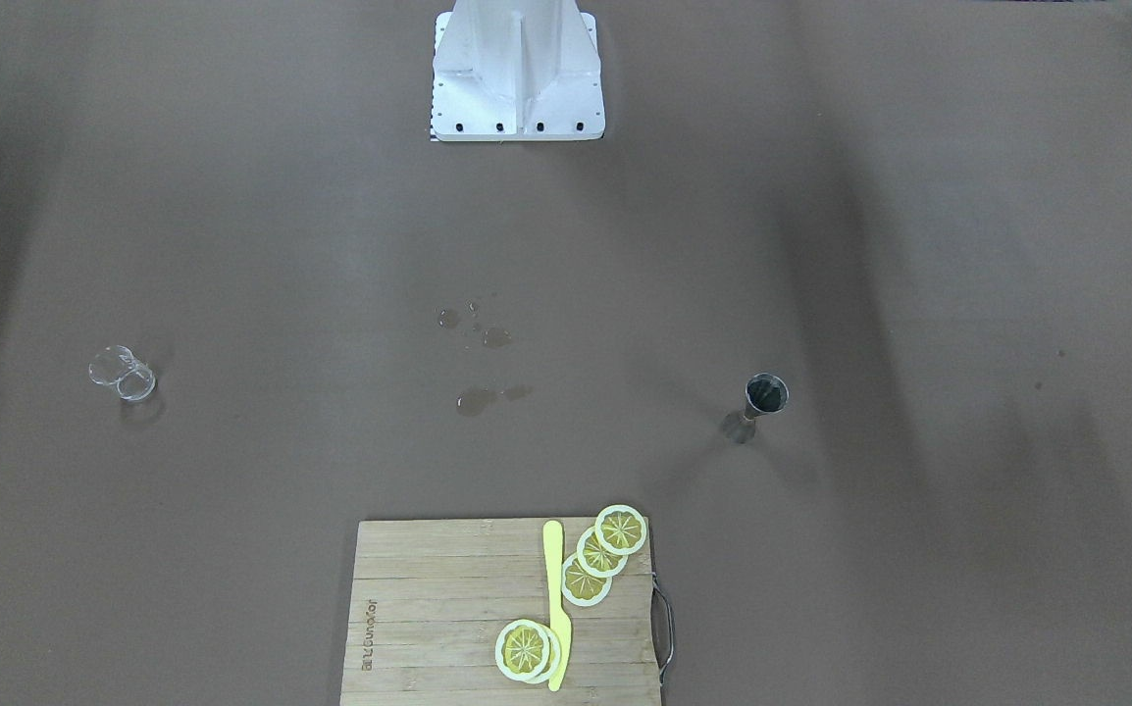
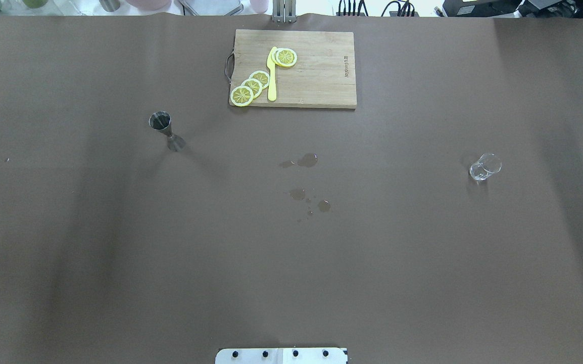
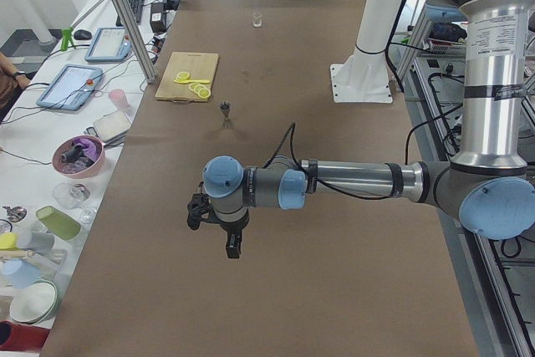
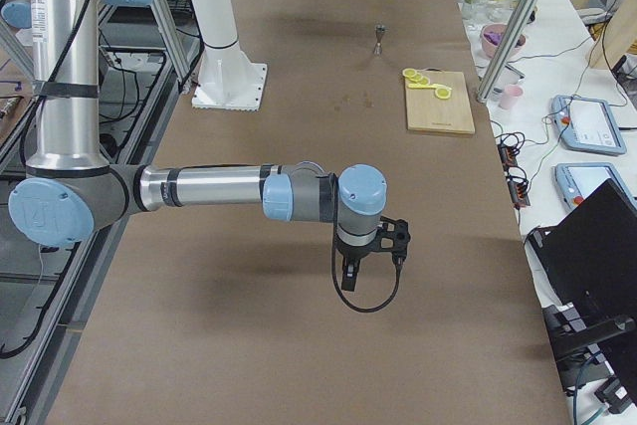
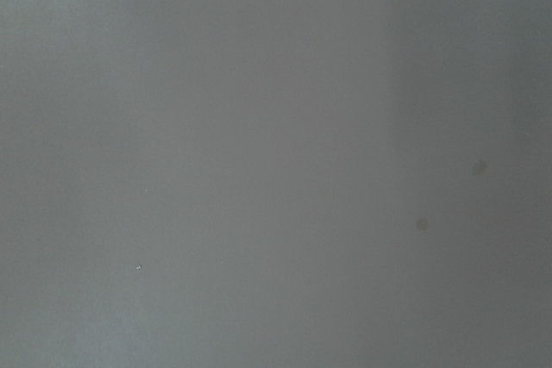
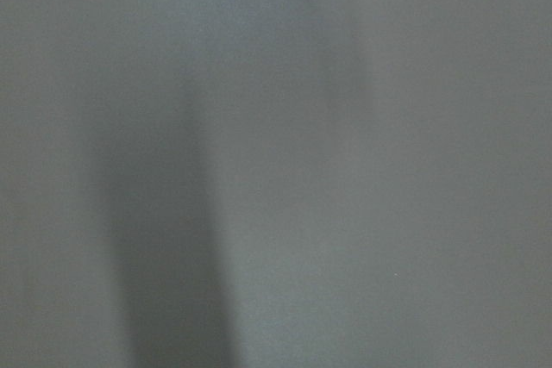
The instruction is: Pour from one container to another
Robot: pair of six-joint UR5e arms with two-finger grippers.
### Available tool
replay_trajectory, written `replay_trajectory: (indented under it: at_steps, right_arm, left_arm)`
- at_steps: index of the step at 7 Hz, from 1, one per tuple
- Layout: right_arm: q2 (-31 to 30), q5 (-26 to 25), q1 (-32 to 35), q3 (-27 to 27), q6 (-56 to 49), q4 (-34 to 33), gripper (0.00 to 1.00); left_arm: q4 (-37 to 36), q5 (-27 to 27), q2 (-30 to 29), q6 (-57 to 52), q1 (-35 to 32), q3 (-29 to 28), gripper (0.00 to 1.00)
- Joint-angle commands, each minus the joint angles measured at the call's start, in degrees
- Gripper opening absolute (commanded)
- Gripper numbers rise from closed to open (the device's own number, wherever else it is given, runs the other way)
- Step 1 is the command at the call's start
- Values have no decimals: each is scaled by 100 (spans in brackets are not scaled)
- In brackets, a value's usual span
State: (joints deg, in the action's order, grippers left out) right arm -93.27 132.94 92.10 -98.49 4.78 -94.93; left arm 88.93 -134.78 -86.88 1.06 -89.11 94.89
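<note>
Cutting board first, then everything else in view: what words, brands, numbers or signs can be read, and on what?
Brand stamp on the cutting board, sideways along the short edge opposite the handle: too blurred to read.
Printed strip on the left arm: too small to read.
Matching strip on the right arm: too small to read.
Metal measuring cup, glass, knife: no writing visible.

jigger left, glass right, spills between; cutting board behind
</note>
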Motion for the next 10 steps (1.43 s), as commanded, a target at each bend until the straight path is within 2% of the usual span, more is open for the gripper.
replay_trajectory:
  at_steps: [1,10]
  right_arm:
    - [-42,-250,159,-30,-215,-70,100]
    - [-51,-207,159,-47,-215,-8,100]
  left_arm:
    - [-165,4,65,-1,-62,92,98]
    - [-86,-4,22,17,-62,-155,98]
